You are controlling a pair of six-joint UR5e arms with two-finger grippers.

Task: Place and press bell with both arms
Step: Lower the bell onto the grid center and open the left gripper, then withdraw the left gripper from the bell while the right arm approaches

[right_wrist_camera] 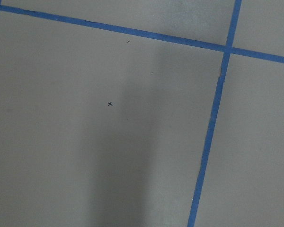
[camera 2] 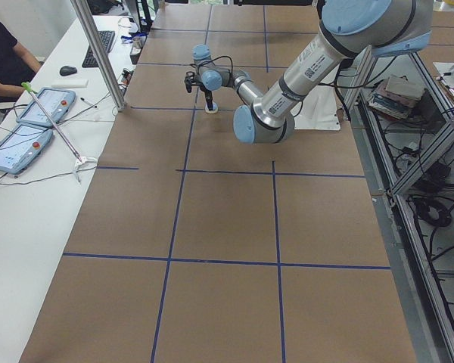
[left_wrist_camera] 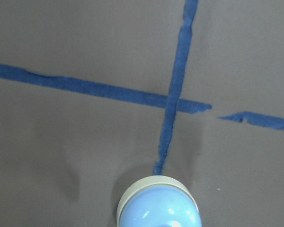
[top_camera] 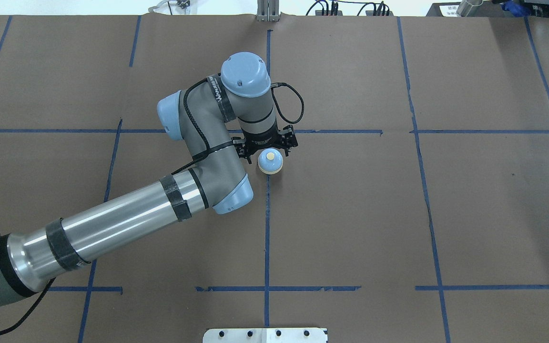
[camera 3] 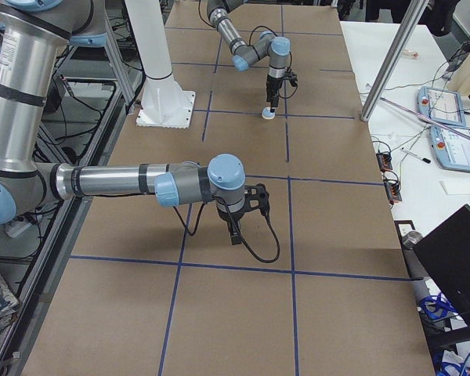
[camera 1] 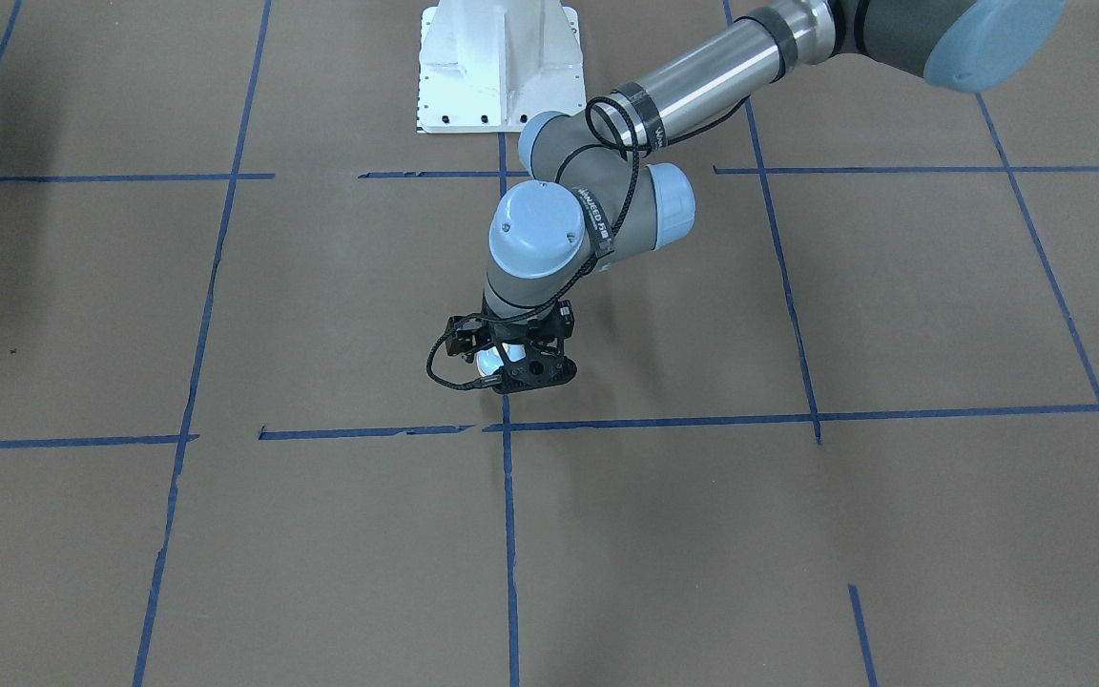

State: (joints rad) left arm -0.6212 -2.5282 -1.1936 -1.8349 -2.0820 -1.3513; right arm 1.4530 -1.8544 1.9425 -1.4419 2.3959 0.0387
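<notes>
One camera looks forward and down from behind the pedestal, another faces it steeply; two look along the surface from its ends; wrist cameras sit close. All four exteriors share the bell.

Light-blue bell, cream button and rim, by the black left gripper; brown tabletop gridded with blue tape.
</notes>
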